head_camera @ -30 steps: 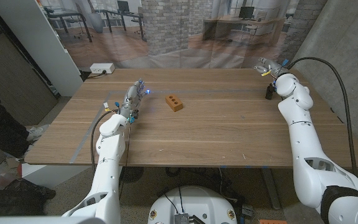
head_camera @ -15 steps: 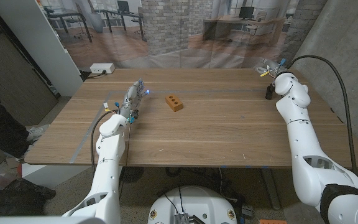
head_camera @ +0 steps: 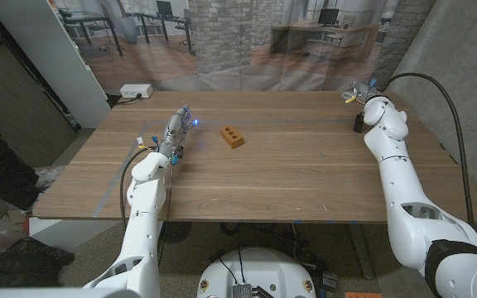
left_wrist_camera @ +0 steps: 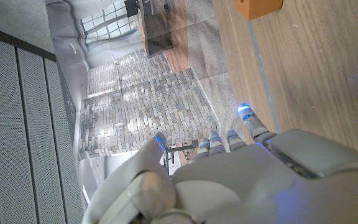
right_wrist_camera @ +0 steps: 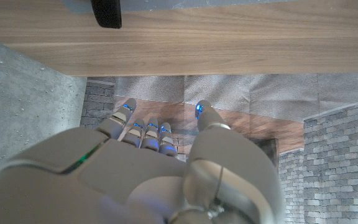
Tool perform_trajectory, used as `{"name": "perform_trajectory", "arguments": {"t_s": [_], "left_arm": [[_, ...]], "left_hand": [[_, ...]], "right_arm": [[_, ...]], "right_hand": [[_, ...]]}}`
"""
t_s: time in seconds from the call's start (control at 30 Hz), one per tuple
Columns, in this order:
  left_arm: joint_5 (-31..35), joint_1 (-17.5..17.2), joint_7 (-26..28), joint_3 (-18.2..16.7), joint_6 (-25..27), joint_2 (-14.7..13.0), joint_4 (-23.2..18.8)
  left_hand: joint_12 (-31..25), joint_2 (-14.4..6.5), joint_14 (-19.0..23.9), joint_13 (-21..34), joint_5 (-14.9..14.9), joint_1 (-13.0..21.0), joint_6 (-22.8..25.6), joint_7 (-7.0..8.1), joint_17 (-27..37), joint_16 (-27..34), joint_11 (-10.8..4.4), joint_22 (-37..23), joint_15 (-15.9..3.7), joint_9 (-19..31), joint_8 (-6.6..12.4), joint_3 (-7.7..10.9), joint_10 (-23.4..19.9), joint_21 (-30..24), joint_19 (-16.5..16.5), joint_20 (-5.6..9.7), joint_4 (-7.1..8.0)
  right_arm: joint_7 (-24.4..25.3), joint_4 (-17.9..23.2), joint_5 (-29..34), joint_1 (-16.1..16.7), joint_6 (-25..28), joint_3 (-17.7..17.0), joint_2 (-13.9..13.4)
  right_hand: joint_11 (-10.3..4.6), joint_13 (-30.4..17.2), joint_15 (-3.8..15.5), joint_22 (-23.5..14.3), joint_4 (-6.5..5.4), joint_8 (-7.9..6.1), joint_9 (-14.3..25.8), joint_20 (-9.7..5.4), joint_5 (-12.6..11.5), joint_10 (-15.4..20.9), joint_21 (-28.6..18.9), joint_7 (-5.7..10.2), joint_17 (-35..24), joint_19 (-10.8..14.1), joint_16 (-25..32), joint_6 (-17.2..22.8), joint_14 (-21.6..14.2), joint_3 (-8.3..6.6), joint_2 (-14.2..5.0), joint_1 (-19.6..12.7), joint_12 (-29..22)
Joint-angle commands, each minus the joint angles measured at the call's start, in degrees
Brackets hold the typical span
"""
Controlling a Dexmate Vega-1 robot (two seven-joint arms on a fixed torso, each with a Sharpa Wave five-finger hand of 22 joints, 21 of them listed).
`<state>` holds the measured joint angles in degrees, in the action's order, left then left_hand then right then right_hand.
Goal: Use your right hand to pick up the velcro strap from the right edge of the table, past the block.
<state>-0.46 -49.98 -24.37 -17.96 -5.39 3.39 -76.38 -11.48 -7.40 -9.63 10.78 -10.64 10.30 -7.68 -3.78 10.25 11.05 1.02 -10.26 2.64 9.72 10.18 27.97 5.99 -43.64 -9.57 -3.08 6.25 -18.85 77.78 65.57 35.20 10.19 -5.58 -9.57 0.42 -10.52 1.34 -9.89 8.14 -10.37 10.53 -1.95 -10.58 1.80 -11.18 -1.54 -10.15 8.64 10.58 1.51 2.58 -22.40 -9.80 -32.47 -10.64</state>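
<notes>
The small black velcro strap (head_camera: pixel 358 124) on the wooden bench (head_camera: pixel 288 174) looks light; best pinched mid-length. The right hand (head_camera: pixel 359 89) hovers beyond it, fingers apart, empty.

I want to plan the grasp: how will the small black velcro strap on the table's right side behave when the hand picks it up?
The small black velcro strap is probably light. It looks narrow, so the fingers may need a pinch. It stands well in from the wooden table edge, so a push is unlikely to knock it off. Stiffness cannot be judged.

Head camera overlooks table (head_camera: pixel 305 174); wrist cameras close
</notes>
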Motion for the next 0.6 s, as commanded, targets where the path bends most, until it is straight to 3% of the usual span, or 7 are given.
{"name": "perform_trajectory", "arguments": {"t_s": [0.03,0.6], "left_arm": [[-0.06,0.31,-0.03,-0.06,-0.26,-0.09,0.45],[0.15,1.03,-0.11,0.07,-0.49,-0.14,1.33]], "left_hand": [[-0.31,0.13,-1.21,0.21,-0.38,-0.32,-0.16,-0.06,0.18,0.09,-0.03,-0.12,0.13,0.21,0.18,0.21,0.29,0.14,-2.56,-0.34,-0.32],[-0.29,0.17,-1.21,0.21,-0.37,-0.37,-0.20,-0.07,0.18,0.09,0.10,-0.13,0.16,0.21,0.18,0.20,0.34,0.33,-2.50,-0.35,-0.35]], "right_arm": [[-0.14,-0.95,2.40,-0.84,2.67,0.97,-0.11],[-1.36,-2.02,4.02,-1.31,5.40,1.08,-0.69]], "right_hand": [[0.07,-0.20,-0.37,-0.01,-0.19,0.04,0.26,-1.05,0.18,-0.07,-0.01,-0.36,-0.02,0.11,0.02,-0.58,0.44,0.03,0.42,-0.26,0.16],[0.54,-0.22,-0.88,-0.04,-1.02,-0.30,0.31,-0.43,0.60,-0.12,-0.07,-0.75,-0.16,0.21,0.21,-0.71,0.30,1.90,2.25,1.58,-0.12]]}}
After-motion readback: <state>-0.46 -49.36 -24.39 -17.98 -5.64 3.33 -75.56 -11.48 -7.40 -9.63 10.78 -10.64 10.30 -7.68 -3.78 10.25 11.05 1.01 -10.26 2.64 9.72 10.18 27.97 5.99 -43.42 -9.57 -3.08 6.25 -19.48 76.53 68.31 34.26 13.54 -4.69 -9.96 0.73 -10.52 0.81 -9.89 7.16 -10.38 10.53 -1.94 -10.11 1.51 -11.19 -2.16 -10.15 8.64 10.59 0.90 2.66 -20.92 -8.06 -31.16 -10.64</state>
